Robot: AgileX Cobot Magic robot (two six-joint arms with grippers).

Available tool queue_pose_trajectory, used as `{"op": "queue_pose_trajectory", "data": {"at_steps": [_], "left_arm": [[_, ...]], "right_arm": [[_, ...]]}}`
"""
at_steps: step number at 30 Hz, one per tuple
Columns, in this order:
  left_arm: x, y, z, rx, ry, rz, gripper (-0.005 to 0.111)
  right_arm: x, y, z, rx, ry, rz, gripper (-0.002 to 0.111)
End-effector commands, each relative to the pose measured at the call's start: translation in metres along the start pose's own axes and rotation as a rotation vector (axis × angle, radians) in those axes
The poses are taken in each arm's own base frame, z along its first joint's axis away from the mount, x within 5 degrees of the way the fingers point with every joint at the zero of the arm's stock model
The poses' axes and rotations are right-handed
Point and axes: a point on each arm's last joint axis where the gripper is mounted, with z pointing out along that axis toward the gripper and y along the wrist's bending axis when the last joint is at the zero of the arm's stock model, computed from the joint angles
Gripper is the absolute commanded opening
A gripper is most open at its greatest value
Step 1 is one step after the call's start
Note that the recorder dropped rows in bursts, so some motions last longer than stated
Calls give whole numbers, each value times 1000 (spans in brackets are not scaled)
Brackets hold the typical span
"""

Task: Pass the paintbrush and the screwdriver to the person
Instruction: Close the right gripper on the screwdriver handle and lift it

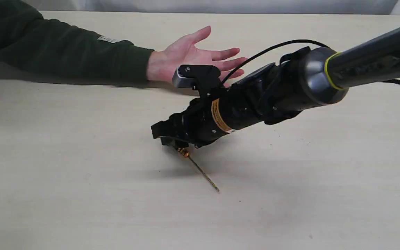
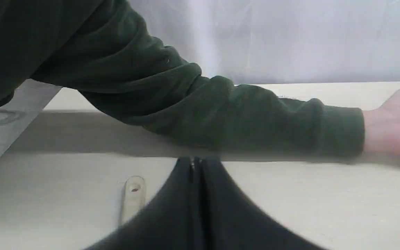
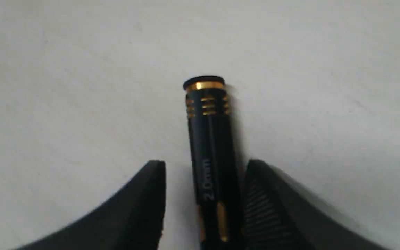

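Screwdriver [image 3: 208, 146] pickup | right gripper [image 3: 205, 165] jaws spread astride it; left gripper [image 2: 196, 160] jaws pressed together | centre, close squarely before lifting

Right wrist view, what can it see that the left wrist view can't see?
Only the right wrist view shows the screwdriver, black with gold rings, sitting between the open jaws of the right gripper. Only the left wrist view shows the person's hand, the dark green sleeve, the end of the paintbrush handle with its hole, and the left gripper, which is shut. Both views show the pale table.
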Motion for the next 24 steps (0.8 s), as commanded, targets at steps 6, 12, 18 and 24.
{"op": "queue_pose_trajectory", "data": {"at_steps": [6,12,18,24], "left_arm": [[0,0,0,3,-3,-6,0],[0,0,0,3,-3,-6,0],[0,0,0,2,-4,-2,0],[0,0,0,2,-4,-2,0]], "right_arm": [[21,-11,10,30,80,-44,16],[14,-7,1,30,46,-72,12],[12,-11,0,62,27,-90,9],[7,-13,-5,72,6,-107,7]]}}
